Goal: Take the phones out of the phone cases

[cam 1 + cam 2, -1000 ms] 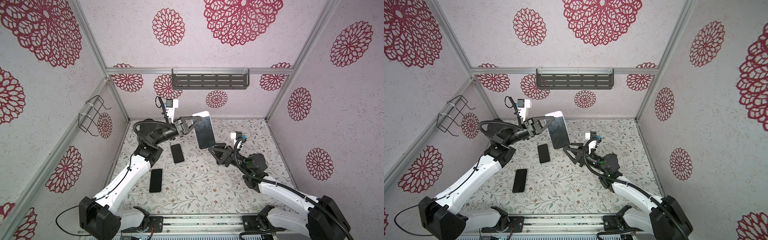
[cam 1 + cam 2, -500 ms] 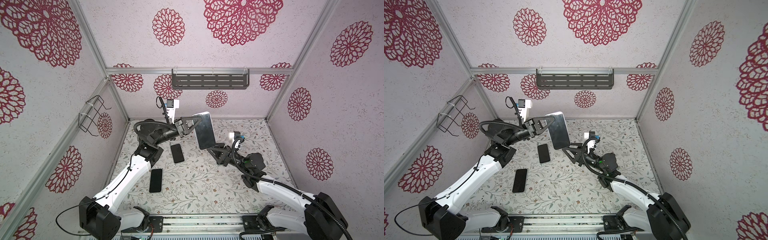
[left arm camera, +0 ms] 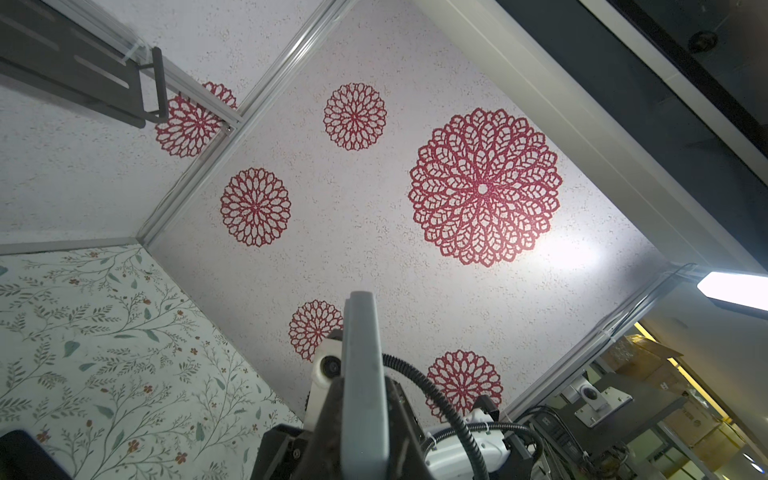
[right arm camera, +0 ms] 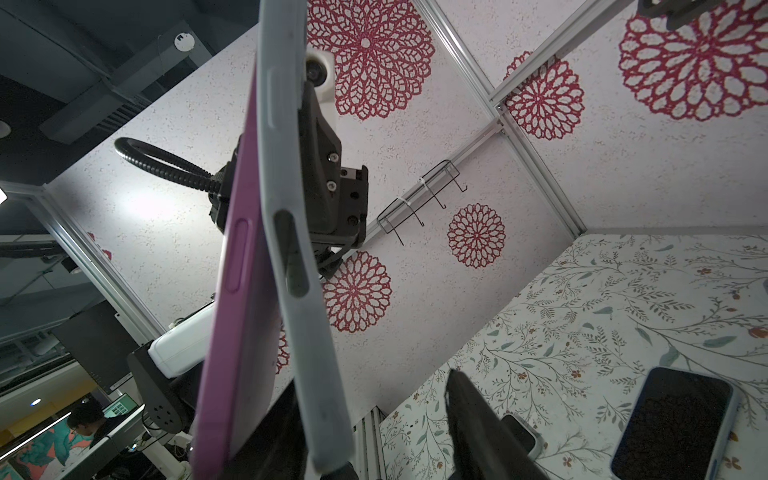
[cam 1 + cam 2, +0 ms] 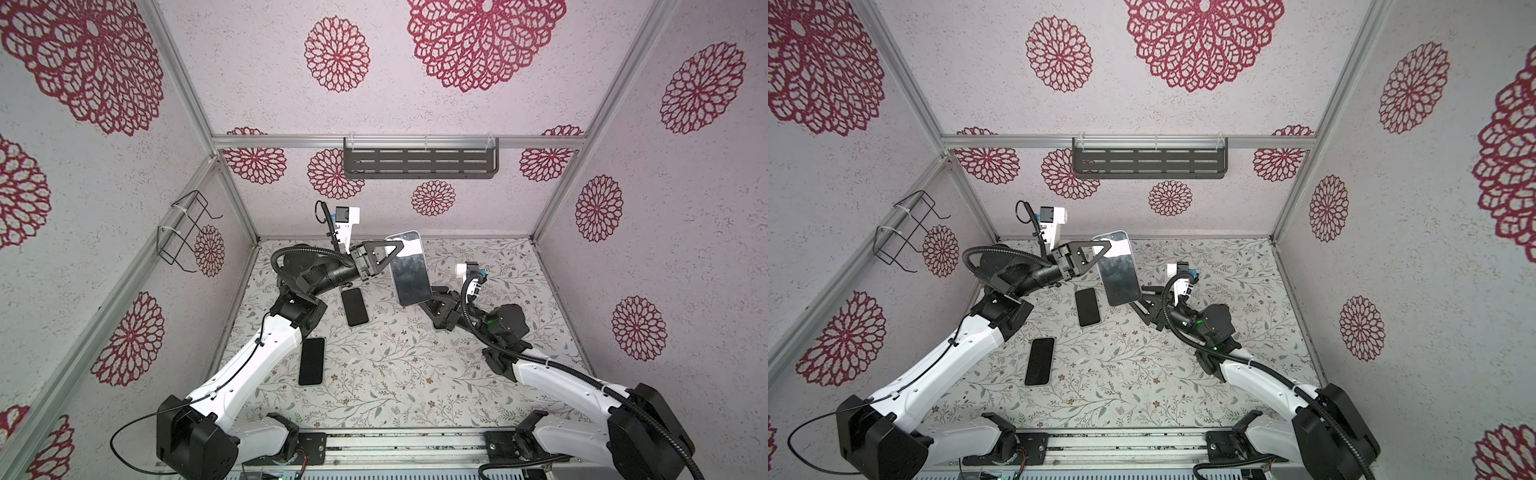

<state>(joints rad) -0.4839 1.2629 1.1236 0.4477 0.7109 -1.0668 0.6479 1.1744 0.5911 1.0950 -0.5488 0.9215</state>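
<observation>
While the left claw pinches the phone case aloft above the surface, the purple phone stands peeled partway out along one edge, its lower end at the right claw, whose grip I cannot tell, so freeing it fully remains

In a top view I can't make out the right gripper's tips, partly behind the phone (dark against dark); on the right wrist camera one end of the phone case runs off frame.
</observation>
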